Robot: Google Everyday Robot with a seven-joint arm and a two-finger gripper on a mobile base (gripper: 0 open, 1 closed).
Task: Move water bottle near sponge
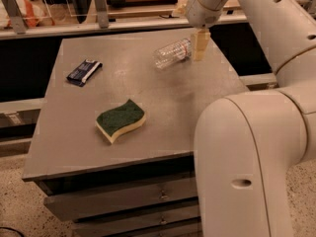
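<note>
The water bottle (pixel 172 54) lies on its side at the far right of the grey table top (pixel 163 107), clear and ribbed, with its label band toward its right end. My gripper (pixel 199 46) hangs down from the arm above the bottle's right end, not touching it. The bottle's cap end is hidden behind the gripper. The sponge (pixel 121 120), dark green on top over pale yellow foam, lies near the table's front, well apart from the bottle and to its lower left.
A flat dark blue packet (pixel 84 71) lies at the table's left. Drawers (pixel 128 201) sit under the table top. My pale arm body (pixel 247 162) fills the right foreground. A counter with clutter (pixel 98 4) runs behind the table.
</note>
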